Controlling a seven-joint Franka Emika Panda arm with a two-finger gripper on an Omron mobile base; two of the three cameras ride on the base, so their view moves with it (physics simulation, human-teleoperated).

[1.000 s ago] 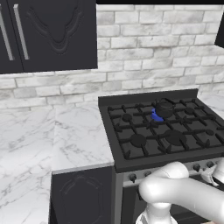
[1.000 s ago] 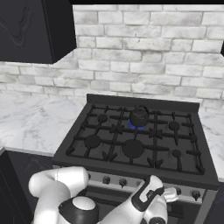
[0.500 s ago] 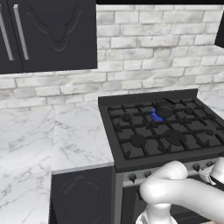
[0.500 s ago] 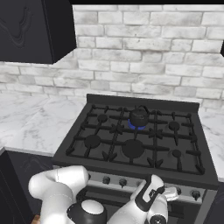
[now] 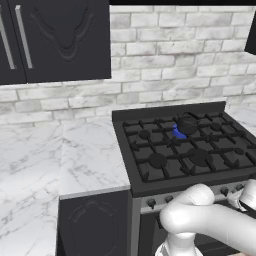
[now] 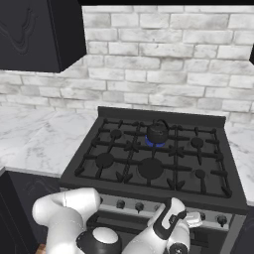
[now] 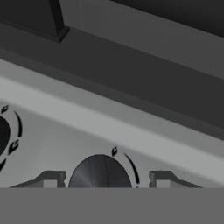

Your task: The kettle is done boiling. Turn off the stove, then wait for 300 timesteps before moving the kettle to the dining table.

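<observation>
- The stove sits between marble counters, and the blue flame under the far middle burner is lit, so we're on step one: turning it off.
- The kettle sits on that lit burner.
- The gripper is at the near front strip, fingers either side of a knob, not yet clamped.
- Next, I'd guess: pinch and twist.

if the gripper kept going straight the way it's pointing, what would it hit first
Most likely the stove knob sitting between the gripper fingertips, on the silver front strip of the stove; how much gap remains is unclear.
</observation>
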